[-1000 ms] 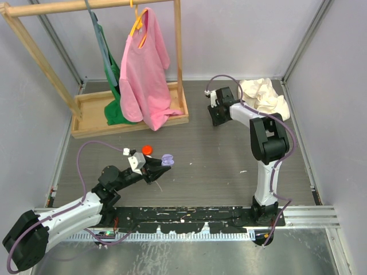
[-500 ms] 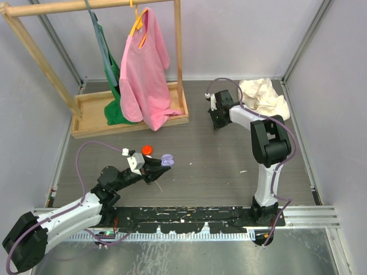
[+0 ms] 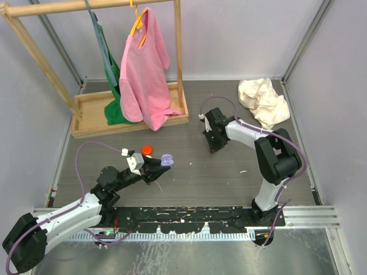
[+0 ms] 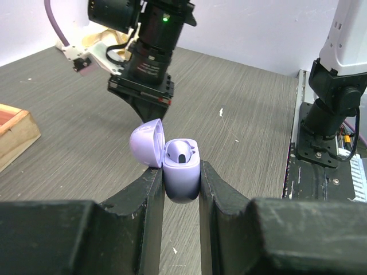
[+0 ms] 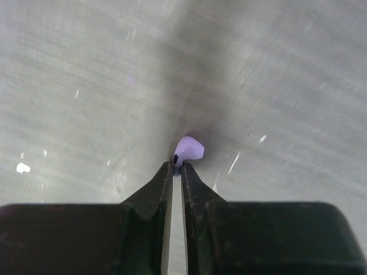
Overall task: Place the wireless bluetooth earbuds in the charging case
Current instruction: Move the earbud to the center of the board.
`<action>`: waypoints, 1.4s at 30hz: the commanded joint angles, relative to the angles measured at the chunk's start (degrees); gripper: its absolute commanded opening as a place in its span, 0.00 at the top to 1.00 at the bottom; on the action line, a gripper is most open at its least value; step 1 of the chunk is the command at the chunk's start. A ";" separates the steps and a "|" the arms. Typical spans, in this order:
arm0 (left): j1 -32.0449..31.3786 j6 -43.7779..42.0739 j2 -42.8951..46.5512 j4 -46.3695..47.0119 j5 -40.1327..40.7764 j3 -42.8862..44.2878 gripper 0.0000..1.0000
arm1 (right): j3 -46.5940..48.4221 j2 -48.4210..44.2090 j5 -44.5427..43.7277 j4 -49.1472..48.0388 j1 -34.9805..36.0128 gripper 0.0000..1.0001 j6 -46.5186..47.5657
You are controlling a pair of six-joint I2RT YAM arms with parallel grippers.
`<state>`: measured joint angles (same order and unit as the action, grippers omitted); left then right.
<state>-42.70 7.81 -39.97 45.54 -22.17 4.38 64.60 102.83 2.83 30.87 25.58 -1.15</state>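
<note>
Left gripper (image 3: 159,166) clamped on lilac charging case (image 4: 182,180), near-left of table (image 3: 195,172). Lid (image 4: 147,134) flipped open (one lilac earbud (image 4: 180,153) already seated inside). Right gripper (image 5: 176,166) mid-table, right of case and farther back, fingertips pressed together, pinching second lilac earbud (image 5: 189,150) at very tips.

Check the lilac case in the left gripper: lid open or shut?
Open. The lid is swung back off the charging case, which the left gripper clamps, exposing an earbud seated inside.
</note>
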 commanded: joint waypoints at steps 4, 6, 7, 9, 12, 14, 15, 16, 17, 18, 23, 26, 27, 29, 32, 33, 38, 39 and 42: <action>-0.07 -1.05 1.31 2.54 0.62 2.13 1.00 | -5.70 -7.01 1.44 4.97 4.68 0.84 -6.40; -0.10 -1.05 1.38 2.48 0.64 2.05 0.99 | -7.26 -7.77 1.64 4.88 5.77 0.83 -7.32; -0.06 -1.11 1.45 2.44 0.65 2.16 1.00 | -7.95 -8.05 1.67 4.75 6.32 0.83 -7.82; -0.10 -1.09 1.30 2.51 0.68 2.12 1.00 | -9.29 -8.69 1.54 4.68 7.37 0.83 -8.78; -0.07 -1.09 0.95 2.59 0.55 2.24 1.00 | -10.44 -9.64 1.23 5.26 8.81 0.82 -9.97; -0.10 -1.05 0.81 2.64 0.55 2.23 1.00 | -10.65 -10.42 1.08 5.57 9.54 0.80 -10.58; -0.07 -1.05 0.77 2.68 0.51 2.21 1.00 | -10.59 -10.76 0.93 5.66 9.83 0.79 -10.69; -0.08 -1.05 0.81 2.67 0.55 2.23 1.00 | -10.58 -11.04 0.65 5.75 10.00 0.78 -10.90; -0.10 -1.06 0.84 2.75 0.49 2.21 1.00 | -10.37 -11.14 0.11 5.90 10.09 0.77 -11.17; -0.09 -1.05 0.84 2.76 0.48 2.18 1.00 | -10.11 -11.22 -0.75 6.17 10.14 0.75 -11.24; -0.04 -1.04 1.18 2.60 0.49 2.19 1.00 | -7.77 -11.25 -3.62 7.24 10.94 0.62 -11.90; -0.05 -1.05 1.46 2.46 0.55 2.12 1.00 | -6.24 -11.49 -4.09 7.44 11.53 0.57 -12.22; -0.05 -1.05 1.51 2.45 0.63 2.12 1.00 | -5.67 -11.69 -4.70 7.52 11.64 0.57 -12.48; -0.10 -1.05 1.56 2.36 0.62 2.14 1.00 | -4.78 -12.12 -6.83 7.62 11.74 0.56 -13.33; -0.10 -1.05 1.65 2.29 0.63 2.08 1.00 | -4.07 -12.56 -9.02 7.04 11.73 0.55 -15.21; -0.11 -1.05 1.65 2.29 0.66 2.08 0.99 | -3.89 -12.50 -9.50 7.01 11.77 0.55 -16.01; -0.06 -1.05 1.65 2.35 0.64 2.11 1.00 | -4.43 -13.11 -12.25 6.92 11.77 0.53 -19.68; -0.04 -0.98 1.65 2.29 0.61 2.16 1.00 | -4.59 -13.24 -12.24 6.92 11.73 0.53 -20.00; -0.05 -0.96 1.65 2.44 0.59 2.13 1.00 | -5.32 -13.43 -12.08 6.97 11.80 0.53 -20.91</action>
<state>-42.70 7.81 -39.07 45.41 -22.17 4.38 58.65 91.92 -7.16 38.26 37.08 -18.83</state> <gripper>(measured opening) 0.262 0.466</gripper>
